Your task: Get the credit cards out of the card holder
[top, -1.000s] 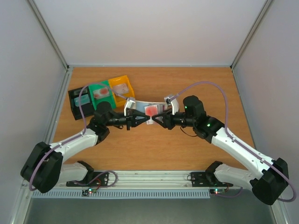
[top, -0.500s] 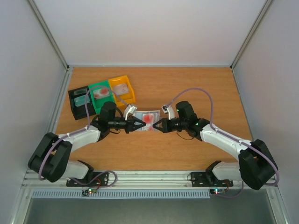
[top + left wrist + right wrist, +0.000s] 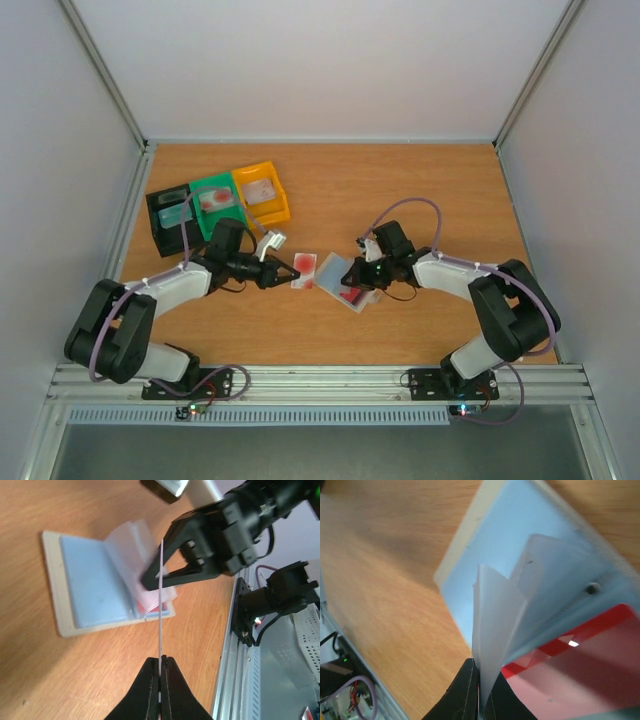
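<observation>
The card holder [image 3: 334, 271] lies open on the table, pale blue-grey and translucent. My right gripper [image 3: 353, 283] is shut on a thin translucent flap [image 3: 497, 615] of it, lifting that flap. A red card [image 3: 580, 670] shows inside one pocket and a pale blue panel [image 3: 490, 555] in the other. My left gripper [image 3: 292, 270] is shut on a pinkish card with a red mark [image 3: 305, 267], held clear of the holder to its left. In the left wrist view that card [image 3: 161, 605] stands edge-on in the left gripper [image 3: 160, 661], with the holder [image 3: 90, 587] and the right gripper [image 3: 152, 581] beyond.
Black [image 3: 170, 215], green [image 3: 217, 198] and yellow [image 3: 262, 190] bins stand in a row at the back left, holding small items. A metal rail [image 3: 320, 380] runs along the near edge. Grey walls enclose the wooden table [image 3: 400, 190].
The holder was held up between both grippers. Now it lies on the table under my right gripper, and my left gripper has pulled the pinkish card out to the left.
</observation>
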`<state>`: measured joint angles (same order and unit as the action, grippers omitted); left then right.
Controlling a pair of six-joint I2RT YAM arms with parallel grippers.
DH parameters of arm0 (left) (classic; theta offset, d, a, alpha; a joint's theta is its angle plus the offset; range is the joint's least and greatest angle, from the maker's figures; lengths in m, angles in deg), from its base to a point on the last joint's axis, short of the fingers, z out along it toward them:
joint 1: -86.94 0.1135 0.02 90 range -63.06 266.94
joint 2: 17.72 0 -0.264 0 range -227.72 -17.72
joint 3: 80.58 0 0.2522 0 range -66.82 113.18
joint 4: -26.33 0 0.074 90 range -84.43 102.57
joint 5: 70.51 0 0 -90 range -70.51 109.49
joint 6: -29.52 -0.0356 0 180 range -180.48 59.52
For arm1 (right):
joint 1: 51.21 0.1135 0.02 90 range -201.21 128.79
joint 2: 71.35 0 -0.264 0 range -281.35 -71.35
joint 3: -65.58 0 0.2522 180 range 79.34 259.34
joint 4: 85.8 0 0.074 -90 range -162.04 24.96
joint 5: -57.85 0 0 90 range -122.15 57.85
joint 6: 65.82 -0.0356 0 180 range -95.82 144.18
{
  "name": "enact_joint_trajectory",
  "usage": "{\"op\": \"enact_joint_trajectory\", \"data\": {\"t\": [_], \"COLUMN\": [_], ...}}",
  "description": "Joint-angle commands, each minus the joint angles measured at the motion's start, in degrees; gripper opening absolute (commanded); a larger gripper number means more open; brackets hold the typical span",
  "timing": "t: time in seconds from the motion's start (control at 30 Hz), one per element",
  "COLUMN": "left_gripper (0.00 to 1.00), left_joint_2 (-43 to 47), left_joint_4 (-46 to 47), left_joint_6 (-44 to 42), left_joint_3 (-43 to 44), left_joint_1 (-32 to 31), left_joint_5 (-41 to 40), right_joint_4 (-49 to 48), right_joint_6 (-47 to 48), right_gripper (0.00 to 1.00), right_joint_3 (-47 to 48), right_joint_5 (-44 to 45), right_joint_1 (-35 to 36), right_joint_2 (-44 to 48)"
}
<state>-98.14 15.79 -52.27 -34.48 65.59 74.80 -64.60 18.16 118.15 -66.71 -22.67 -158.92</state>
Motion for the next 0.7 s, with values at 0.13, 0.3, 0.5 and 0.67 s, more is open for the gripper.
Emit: {"op": "enact_joint_trajectory", "data": {"t": [0.13,0.3,0.5,0.67], "left_gripper": [0.0,0.0,0.0,0.0], "left_joint_2": [5.21,7.26,9.48,9.47], "left_joint_4": [-11.49,-18.29,-37.28,-43.4], "left_joint_6": [-17.22,-31.69,-55.72,-62.35], "left_joint_3": [7.57,10.11,13.71,16.04], "left_joint_1": [0.07,-0.14,-4.31,-7.18], "left_joint_5": [5.41,5.02,2.33,2.84], "right_joint_4": [19.38,31.26,32.97,33.08], "right_joint_6": [-2.23,0.91,21.35,30.64], "right_gripper": [0.23,0.46,0.71,0.98], "right_joint_3": [4.68,8.28,16.26,24.67], "right_joint_5": [10.79,17.96,14.02,8.07], "right_joint_1": [-4.89,-4.89,5.27,15.64], "right_joint_2": [1.73,11.89,27.9,21.58]}}
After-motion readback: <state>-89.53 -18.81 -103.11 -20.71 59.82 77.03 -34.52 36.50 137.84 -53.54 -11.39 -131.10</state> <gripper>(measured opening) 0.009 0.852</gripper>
